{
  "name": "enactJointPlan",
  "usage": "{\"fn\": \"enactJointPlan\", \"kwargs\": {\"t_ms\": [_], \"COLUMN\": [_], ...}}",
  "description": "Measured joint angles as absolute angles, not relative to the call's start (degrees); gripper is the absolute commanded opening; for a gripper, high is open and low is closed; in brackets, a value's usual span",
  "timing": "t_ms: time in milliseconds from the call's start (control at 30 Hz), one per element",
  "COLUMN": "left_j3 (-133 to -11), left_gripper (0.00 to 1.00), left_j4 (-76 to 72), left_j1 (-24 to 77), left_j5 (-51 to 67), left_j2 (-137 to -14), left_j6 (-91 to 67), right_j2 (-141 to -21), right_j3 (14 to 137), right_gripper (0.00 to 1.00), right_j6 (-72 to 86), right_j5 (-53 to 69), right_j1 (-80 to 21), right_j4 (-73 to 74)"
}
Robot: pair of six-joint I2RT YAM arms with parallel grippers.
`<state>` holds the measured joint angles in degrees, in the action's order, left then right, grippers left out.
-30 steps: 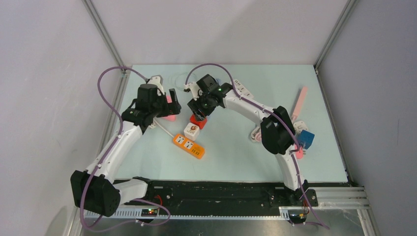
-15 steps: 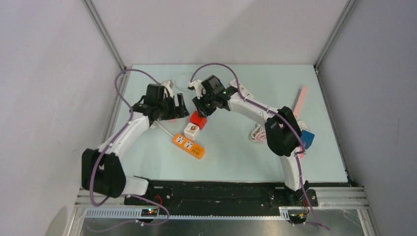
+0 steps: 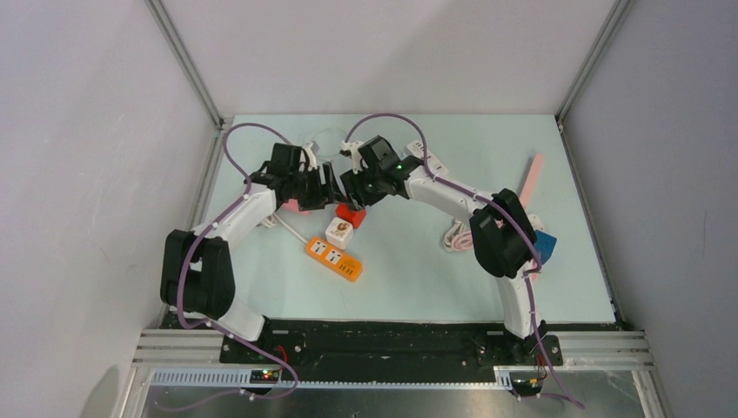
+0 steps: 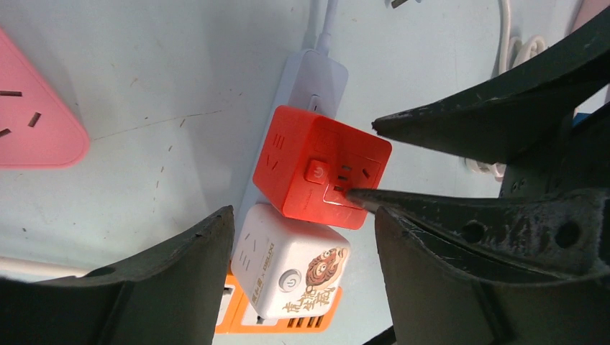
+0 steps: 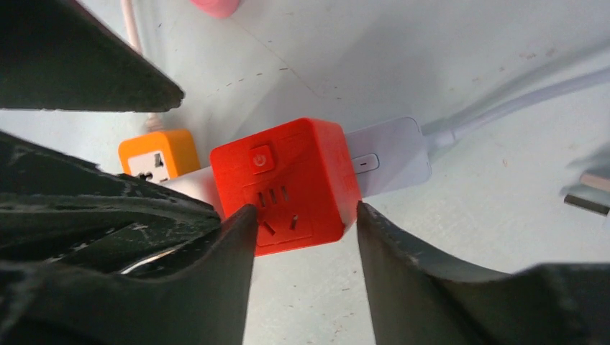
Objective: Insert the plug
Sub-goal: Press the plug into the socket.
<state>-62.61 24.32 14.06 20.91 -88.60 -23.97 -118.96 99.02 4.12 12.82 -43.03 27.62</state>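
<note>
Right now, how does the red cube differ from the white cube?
The red cube is plain; the white cube carries a cartoon picture. The red cube's button is squarish, the white cube's round. The white cube lies between the orange strip and the red cube. Both are cube sockets with slots and a button.

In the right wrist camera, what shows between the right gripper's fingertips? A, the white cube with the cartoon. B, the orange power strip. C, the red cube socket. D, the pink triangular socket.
C: the red cube socket fills the gap between the fingertips of the right gripper, while the orange power strip lies off to one side.
</note>
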Motion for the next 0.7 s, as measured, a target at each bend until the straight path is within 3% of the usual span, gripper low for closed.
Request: {"fn": "enactJointPlan", "kwargs": {"t_ms": [100, 400, 500, 600, 700], "left_j3": [-62.6, -62.6, -62.6, -62.6, -62.8], "left_gripper": [0.75, 0.76, 0.76, 0.77, 0.77], "left_j4": [24.4, 23.6, 23.0, 22.7, 22.3], "left_j1": [13.9, 13.5, 13.5, 13.5, 13.5], "left_j5": [20.9, 17.9, 17.7, 18.2, 19.5], "left_j2": [-88.6, -87.6, -86.8, -86.9, -88.0], "left_j6": [-23.9, -24.6, -24.6, -25.1, -25.7], "right_j2": [-118.4, -115.3, -112.6, -110.0, -109.1], "right_j3": [97.4, 93.9, 93.4, 93.2, 93.6], "right_gripper": [0.95, 0.99, 0.88, 0.60, 0.52], "right_j6": [8.3, 18.1, 20.0, 23.3, 27.3], "right_j5": [11.0, 9.2, 10.0, 10.5, 11.2], "right_j1": [-43.1, -42.5, -42.2, -41.3, -39.8], "right_j4": [26.2, 22.3, 21.9, 21.6, 21.8]}}
